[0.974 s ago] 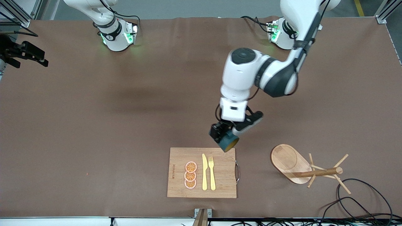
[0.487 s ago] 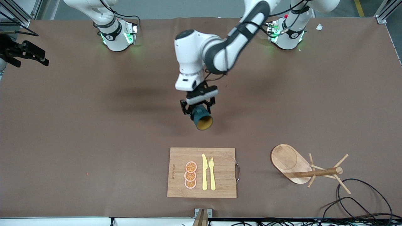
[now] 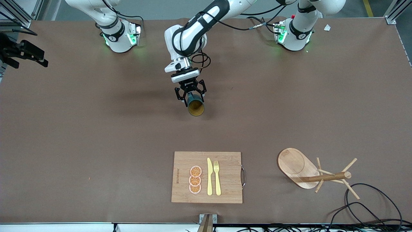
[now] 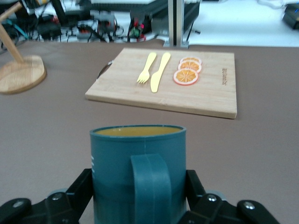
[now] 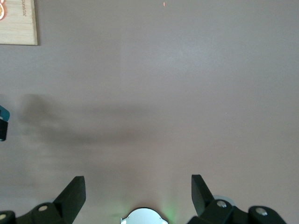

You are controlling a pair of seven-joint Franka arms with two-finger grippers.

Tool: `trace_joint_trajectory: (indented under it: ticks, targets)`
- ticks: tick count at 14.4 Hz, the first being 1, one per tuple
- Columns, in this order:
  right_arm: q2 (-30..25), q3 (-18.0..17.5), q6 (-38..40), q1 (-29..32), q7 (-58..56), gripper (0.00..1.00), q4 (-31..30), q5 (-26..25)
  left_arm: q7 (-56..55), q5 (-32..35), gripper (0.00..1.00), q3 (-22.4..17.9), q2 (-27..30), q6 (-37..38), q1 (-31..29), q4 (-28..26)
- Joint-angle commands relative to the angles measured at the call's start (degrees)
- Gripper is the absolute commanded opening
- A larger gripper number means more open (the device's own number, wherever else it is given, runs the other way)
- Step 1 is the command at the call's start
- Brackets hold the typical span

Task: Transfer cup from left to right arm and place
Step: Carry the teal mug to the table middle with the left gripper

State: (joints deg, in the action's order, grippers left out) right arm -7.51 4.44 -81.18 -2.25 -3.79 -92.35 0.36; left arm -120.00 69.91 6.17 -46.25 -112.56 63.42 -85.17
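The teal-green cup (image 3: 195, 108) is held in my left gripper (image 3: 192, 100), which is shut on its sides, above bare table between the cutting board and the robot bases. Its ochre inside tips toward the front camera. In the left wrist view the cup (image 4: 117, 158) fills the space between the black fingers (image 4: 79, 189), handle facing the camera. My right gripper (image 3: 43, 59) waits open and empty over the table edge at the right arm's end. In the right wrist view it (image 5: 138, 191) shows spread fingers over bare table, with a sliver of the cup (image 5: 3, 112) at the picture's edge.
A wooden cutting board (image 3: 225, 190) with orange slices (image 3: 195, 179), a yellow knife (image 3: 209, 176) and a fork (image 3: 217, 177) lies near the front edge. A wooden peg rack (image 3: 296, 166) stands upright toward the left arm's end, with black cables (image 3: 370, 199) nearby.
My left arm has carried the cup from over the cutting board's corner toward the robot bases and toward the right arm's end. The right gripper has barely moved.
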Motion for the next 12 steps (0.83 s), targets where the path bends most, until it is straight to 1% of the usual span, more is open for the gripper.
trace_joint_trajectory:
  ticks: [1, 3, 4, 7, 10, 12]
  targets:
    - [-0.58, 0.31, 0.23, -0.30, 0.54, 1.00, 0.06, 0.16, -3.39, 8.01, 0.66, -0.72, -3.31, 1.11, 0.91, 1.76]
    - [-0.32, 0.39, 0.32, 0.05, 0.36, 1.00, 0.50, 0.16, -3.92, 16.35, 0.65, -0.63, -5.95, 1.11, 1.00, 1.93]
    - [-0.05, 0.40, 0.32, 0.06, 0.45, 1.00, 0.50, 0.25, -5.32, 19.27, 0.65, -0.63, -7.09, 1.11, 1.00, 2.54]
    - [0.91, 0.40, 0.32, 0.23, 0.71, 1.00, 0.68, 0.34, -12.26, 26.22, 0.65, -0.63, -11.57, 1.11, 1.44, 5.97]
    - [1.62, 0.57, 0.23, 0.49, 0.80, 1.00, 0.68, 0.43, -14.46, 34.83, 0.65, -0.89, -13.77, 1.11, 1.35, 6.06]
    - [1.80, 0.57, 0.06, 0.49, 0.89, 1.00, 0.68, 0.51, -18.58, 38.71, 0.65, -1.68, -15.09, 1.11, 1.35, 5.98]
